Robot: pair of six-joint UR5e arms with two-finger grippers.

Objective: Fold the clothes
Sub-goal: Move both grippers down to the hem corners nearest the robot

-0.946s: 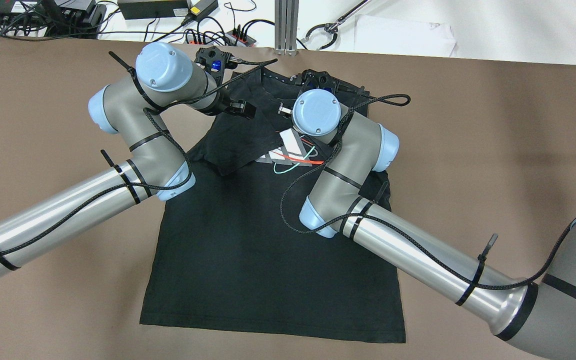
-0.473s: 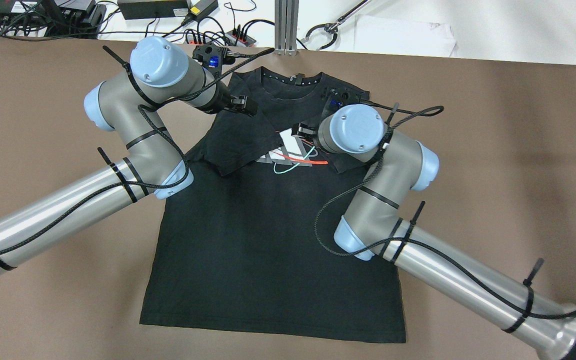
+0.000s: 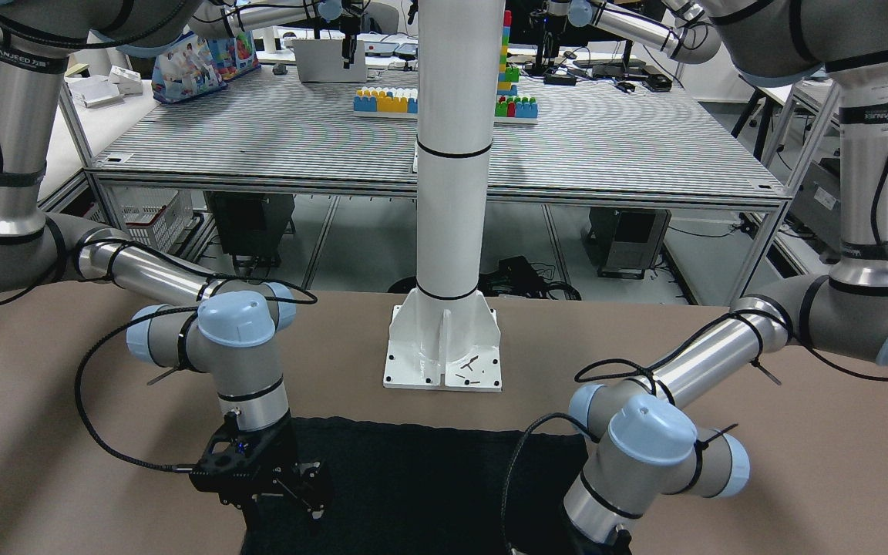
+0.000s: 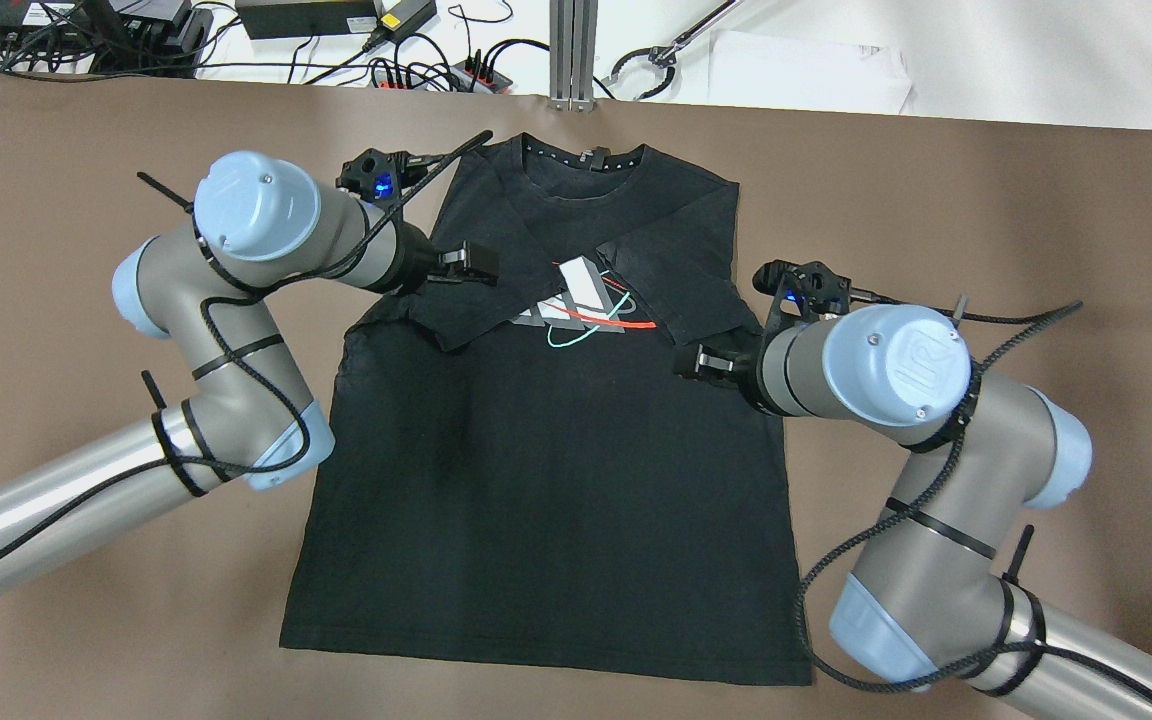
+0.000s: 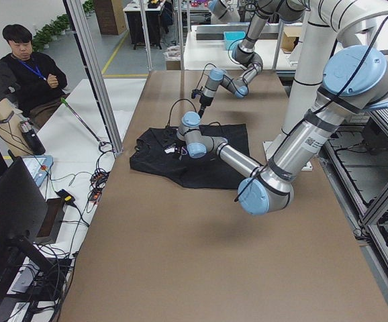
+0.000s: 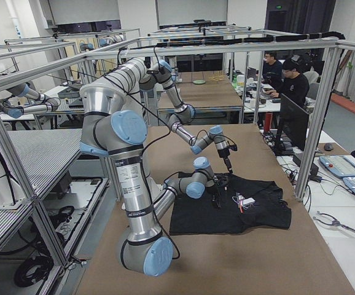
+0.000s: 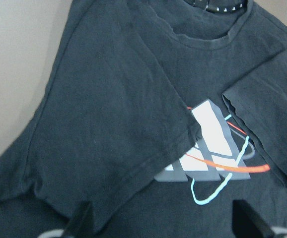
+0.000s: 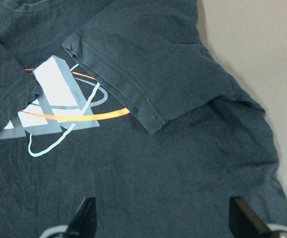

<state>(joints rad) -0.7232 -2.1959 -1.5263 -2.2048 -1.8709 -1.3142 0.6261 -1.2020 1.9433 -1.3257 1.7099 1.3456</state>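
Observation:
The clothes are one black T-shirt (image 4: 546, 480) with a white, red and teal print (image 4: 586, 300), lying flat on the brown table, collar at the far side. Both sleeves lie folded inward across the chest: one (image 4: 481, 300) on the left, one (image 4: 681, 270) on the right. My left gripper (image 4: 471, 262) is open and empty, just above the left sleeve fold (image 7: 133, 148). My right gripper (image 4: 696, 360) is open and empty, above the shirt's right side just below the right sleeve fold (image 8: 148, 94). In the front-facing view the shirt's hem (image 3: 421, 486) lies before the pillar.
The white pillar's base plate (image 3: 444, 362) stands on the table at the robot's side of the shirt. Cables and power strips (image 4: 416, 70) and an aluminium post (image 4: 572, 50) are beyond the far edge. Operators (image 5: 29, 74) sit past that edge.
Both arms have drawn back from the collar. The right gripper moved from the chest out to the shirt's right side, uncovering the folded right sleeve. The left gripper slid toward the robot.

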